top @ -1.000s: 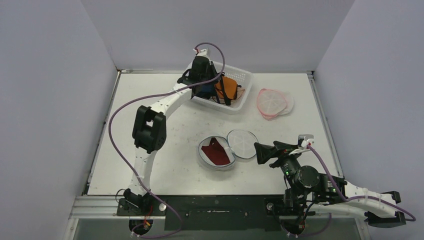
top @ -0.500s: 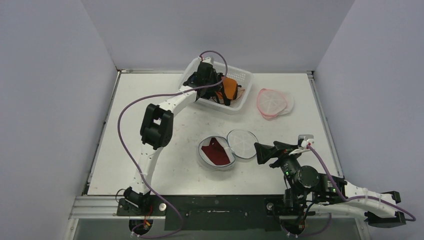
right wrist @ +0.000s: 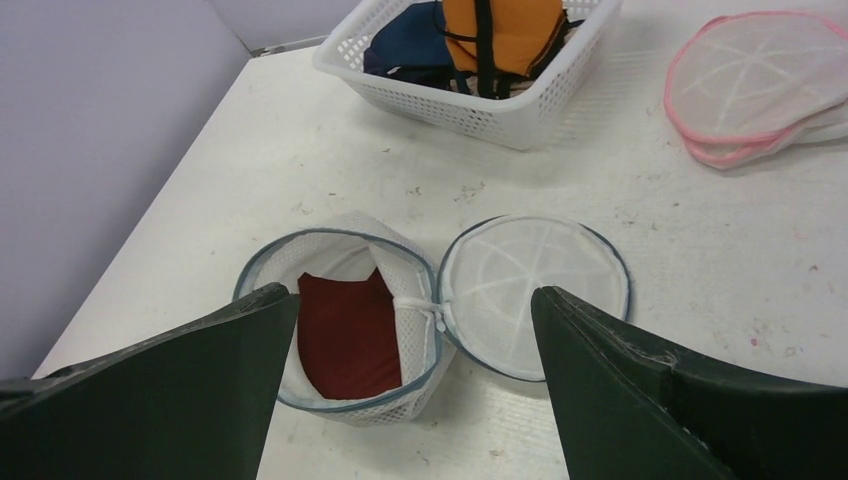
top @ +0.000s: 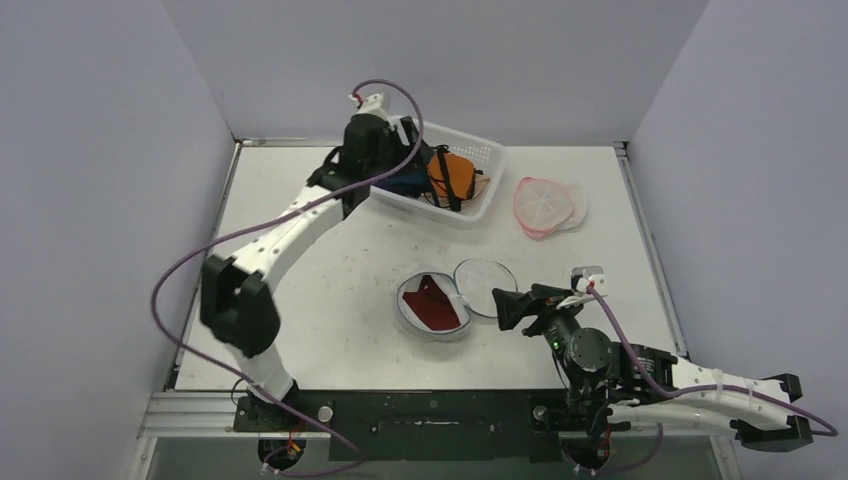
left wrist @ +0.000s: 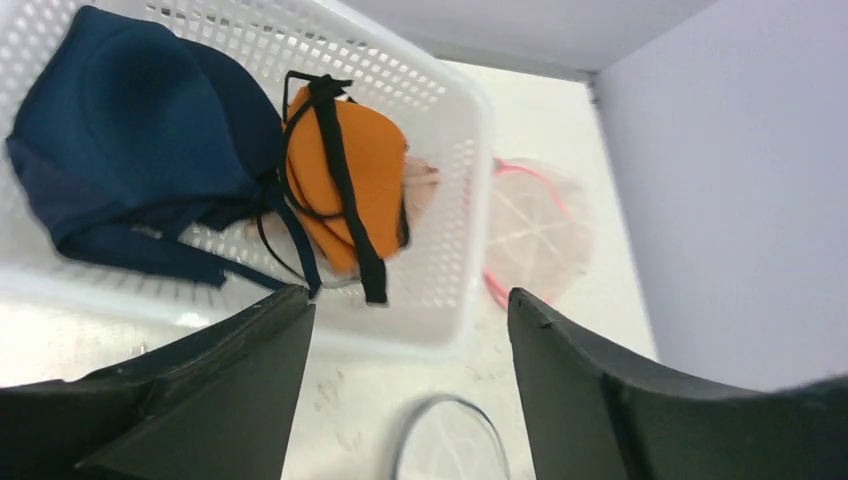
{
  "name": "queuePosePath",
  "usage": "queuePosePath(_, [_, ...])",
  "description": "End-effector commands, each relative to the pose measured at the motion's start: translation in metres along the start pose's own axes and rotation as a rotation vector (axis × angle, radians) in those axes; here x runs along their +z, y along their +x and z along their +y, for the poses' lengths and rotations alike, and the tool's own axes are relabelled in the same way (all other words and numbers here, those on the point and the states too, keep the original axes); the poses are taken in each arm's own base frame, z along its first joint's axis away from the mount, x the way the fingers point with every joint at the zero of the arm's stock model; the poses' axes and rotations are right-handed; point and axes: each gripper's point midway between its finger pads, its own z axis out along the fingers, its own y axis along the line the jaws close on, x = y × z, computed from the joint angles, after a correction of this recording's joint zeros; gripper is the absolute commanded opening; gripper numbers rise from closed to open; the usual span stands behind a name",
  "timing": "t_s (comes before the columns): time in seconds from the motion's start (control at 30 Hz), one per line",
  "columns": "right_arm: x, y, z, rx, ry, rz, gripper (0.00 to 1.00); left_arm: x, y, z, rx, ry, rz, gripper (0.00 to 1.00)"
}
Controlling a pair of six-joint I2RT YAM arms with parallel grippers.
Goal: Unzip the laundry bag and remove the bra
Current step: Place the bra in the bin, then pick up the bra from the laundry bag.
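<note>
Right jaws stand wide, the unzipped laundry bag [right wrist: 345, 240] just ahead.

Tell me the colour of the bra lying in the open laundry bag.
Dark red bra, seen best in the right wrist view.

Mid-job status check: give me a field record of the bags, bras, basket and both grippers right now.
Laundry bag: round white mesh bag with grey-blue trim, unzipped, lid laid open beside it
Inside it: dark red bra, not yet removed
Basket: white perforated plastic basket at the far side, holding a navy bra and an orange bra
Second bag: pink-trimmed mesh bag, beside the basket
Left gripper: open, empty, at the basket
Right gripper: open, empty, facing the open bag
</note>
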Motion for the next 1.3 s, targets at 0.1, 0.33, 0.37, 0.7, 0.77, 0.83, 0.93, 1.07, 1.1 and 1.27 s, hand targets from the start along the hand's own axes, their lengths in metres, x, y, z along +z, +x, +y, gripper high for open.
queuePosePath(0.1, [0.007,0.011,0.042,-0.037,-0.115,0.07,0.9,-0.156,0.026,-0.015,-0.2,0.283,-0.081,0.98])
queuePosePath(0.33, [0.022,0.054,0.076,-0.2,-0.18,0.195,0.98,-0.208,0.143,0.032,-0.167,0.145,0.083,0.96])
queuePosePath(0.37, [0.025,0.061,0.08,-0.22,-0.188,0.212,0.95,-0.213,0.151,0.032,-0.147,0.124,0.089,0.97])
queuePosePath(0.7, [0.047,0.124,0.1,-0.318,-0.202,0.309,0.7,-0.205,0.21,0.057,-0.22,0.007,0.184,0.62])
queuePosePath(0.77, [0.047,0.134,0.101,-0.317,-0.211,0.331,0.67,-0.205,0.22,0.058,-0.229,0.013,0.204,0.55])
queuePosePath(0.83, [0.046,0.142,0.102,-0.316,-0.22,0.35,0.65,-0.206,0.228,0.056,-0.237,0.019,0.22,0.49])
queuePosePath(0.93, [0.044,0.147,0.109,-0.299,-0.248,0.366,0.62,-0.207,0.236,0.054,-0.238,0.029,0.23,0.42])
queuePosePath(1.07, [0.04,0.158,0.114,-0.293,-0.288,0.403,0.6,-0.207,0.248,0.053,-0.222,0.027,0.258,0.34])
queuePosePath(1.1, [0.039,0.159,0.116,-0.291,-0.293,0.41,0.6,-0.207,0.251,0.053,-0.216,0.024,0.264,0.3])
queuePosePath(1.27, [0.042,0.146,0.102,-0.285,-0.19,0.382,0.64,-0.215,0.262,0.063,-0.17,-0.016,0.279,0.06])
